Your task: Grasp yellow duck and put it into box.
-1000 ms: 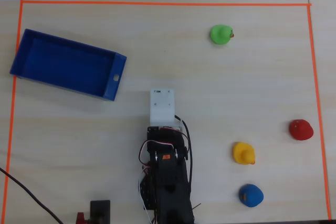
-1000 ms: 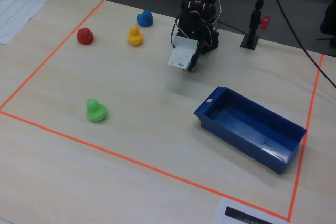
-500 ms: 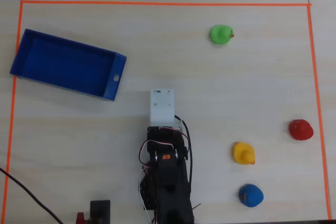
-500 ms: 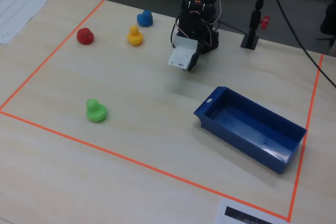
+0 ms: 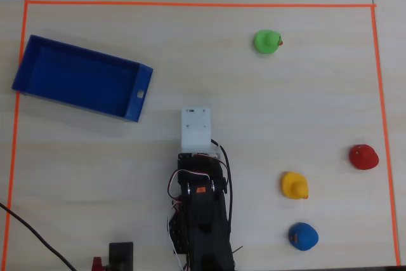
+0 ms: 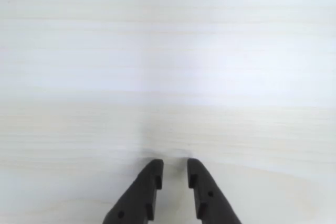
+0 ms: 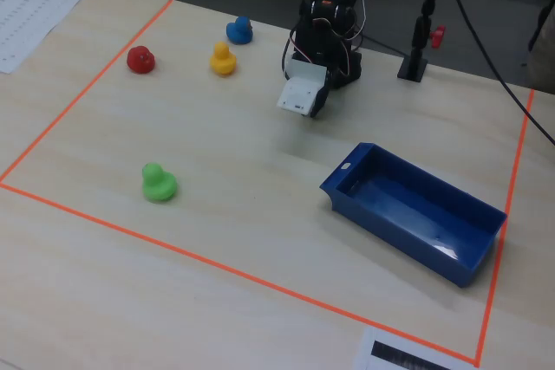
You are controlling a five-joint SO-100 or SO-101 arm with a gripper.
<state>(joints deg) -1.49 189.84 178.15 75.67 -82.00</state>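
Observation:
The yellow duck sits on the table at the right in the overhead view, between a red duck and a blue duck; it also shows in the fixed view. The blue box lies empty at the upper left, also seen in the fixed view. My gripper hangs over bare table, far from both; its black jaws are nearly together with a narrow gap and hold nothing. In the overhead view a white wrist mount covers it.
A red duck, a blue duck and a green duck stand on the table. Orange tape outlines the work area. Cables and a small black stand sit beside the arm base.

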